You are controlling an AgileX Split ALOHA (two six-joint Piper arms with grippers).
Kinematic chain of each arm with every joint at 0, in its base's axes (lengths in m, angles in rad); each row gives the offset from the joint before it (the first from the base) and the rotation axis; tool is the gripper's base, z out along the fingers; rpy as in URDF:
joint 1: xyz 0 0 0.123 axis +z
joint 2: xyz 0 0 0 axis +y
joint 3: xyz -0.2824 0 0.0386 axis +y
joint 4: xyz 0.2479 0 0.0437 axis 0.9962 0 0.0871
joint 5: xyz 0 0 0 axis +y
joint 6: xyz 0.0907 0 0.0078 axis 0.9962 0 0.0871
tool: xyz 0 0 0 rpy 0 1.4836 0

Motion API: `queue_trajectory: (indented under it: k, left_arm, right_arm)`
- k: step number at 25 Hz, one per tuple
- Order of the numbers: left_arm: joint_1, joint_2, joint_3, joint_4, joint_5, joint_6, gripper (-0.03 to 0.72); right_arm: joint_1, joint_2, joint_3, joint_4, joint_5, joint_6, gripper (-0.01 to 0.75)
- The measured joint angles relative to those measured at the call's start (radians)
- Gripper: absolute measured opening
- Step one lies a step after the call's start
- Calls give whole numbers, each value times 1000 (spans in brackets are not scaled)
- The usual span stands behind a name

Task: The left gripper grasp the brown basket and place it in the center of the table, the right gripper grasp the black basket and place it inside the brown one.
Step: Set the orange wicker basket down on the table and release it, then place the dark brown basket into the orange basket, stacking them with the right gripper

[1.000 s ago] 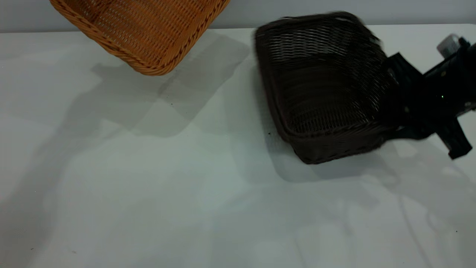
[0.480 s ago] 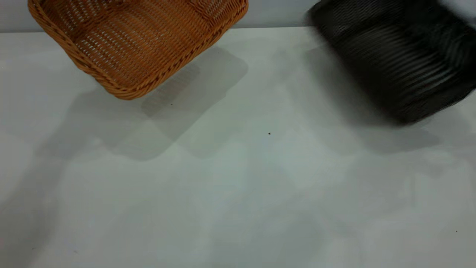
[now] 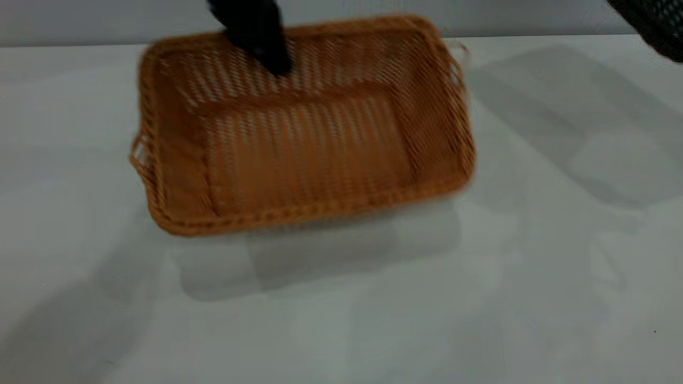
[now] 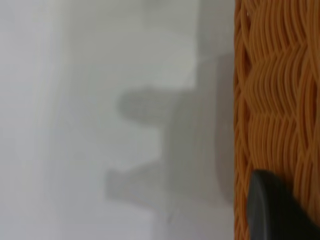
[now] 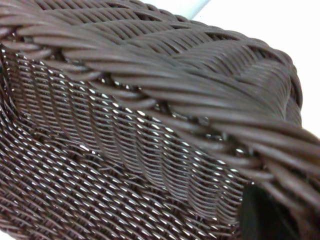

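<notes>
— Where's the brown basket (image 3: 304,144)?

— Near the middle of the desk (image 3: 341,320), my left jaws (image 3: 256,37) gripping its far rim. It looks just above the surface, so I'd lower it level before letting go.

— And the black basket (image 5: 125,125)?

— Up at the far right, my right jaws (image 5: 265,212) seemingly clamped on its rim.

— Anything inside?

— Both are empty.
</notes>
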Motion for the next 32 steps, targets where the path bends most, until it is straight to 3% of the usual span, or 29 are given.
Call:
queue_trajectory:
  k: [6,11,14,19,23,28,32]
  left_arm:
    - [-121,70,-1,-17,-20,140,76]
    - [-148,87,-1,-32,-37,143,89]
    - [-148,87,-1,-32,-43,143,153]
    - [-148,87,-1,-32,-87,143,368]
    - [-148,80,-1,-32,-128,139,486]
    - [-119,-1,-1,-10,-106,-51,519]
    - [-4,-81,-3,78,-36,-292,519]
  right_arm:
    - [-10,0,0,-89,21,42,91]
    - [-10,0,0,-99,66,52,91]
    - [-10,0,0,-108,81,54,91]
    - [-10,0,0,-130,118,60,91]
    - [-10,0,0,-131,133,64,91]
    - [-10,0,0,-144,195,73,91]
    - [6,0,-2,-170,278,97,91]
